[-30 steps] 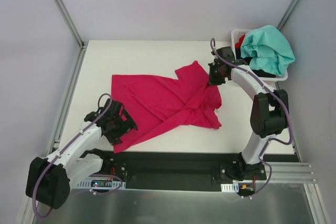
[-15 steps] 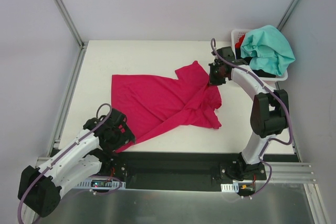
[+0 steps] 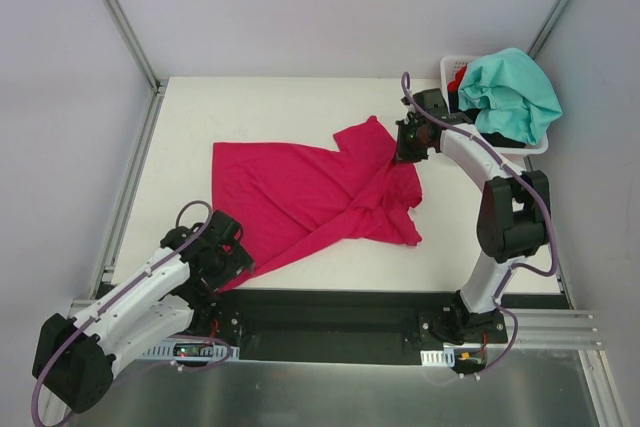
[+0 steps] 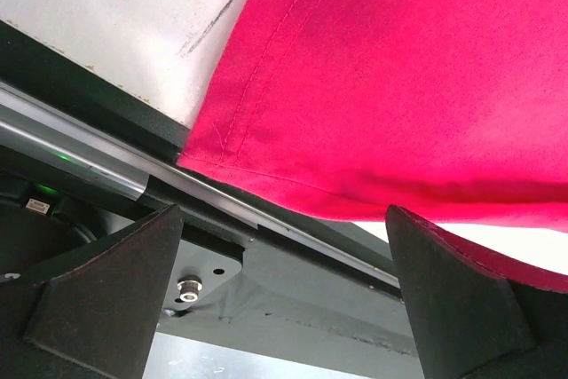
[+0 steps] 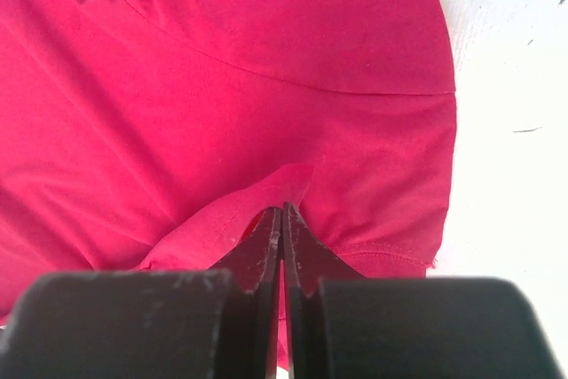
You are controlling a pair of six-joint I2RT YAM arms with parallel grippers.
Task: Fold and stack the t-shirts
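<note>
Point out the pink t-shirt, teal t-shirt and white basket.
pink t-shirt point(image 3: 300, 197): top view, middle of the body.
teal t-shirt point(image 3: 512, 82): top view, top of the bunched cloth.
white basket point(image 3: 446, 69): top view, far left rim corner.

No lettering, brand, number or sign reads legibly in any view: none on the magenta t-shirt point(image 3: 300, 197), the teal t-shirt point(image 3: 515, 87) or the white basket point(image 3: 447, 67).

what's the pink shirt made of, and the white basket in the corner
Magenta t-shirt: soft knit cloth, likely cotton, matte; it creases and shows a stitched hem. Basket: looks like hard white plastic, smooth, with a stiff thin rim.
</note>
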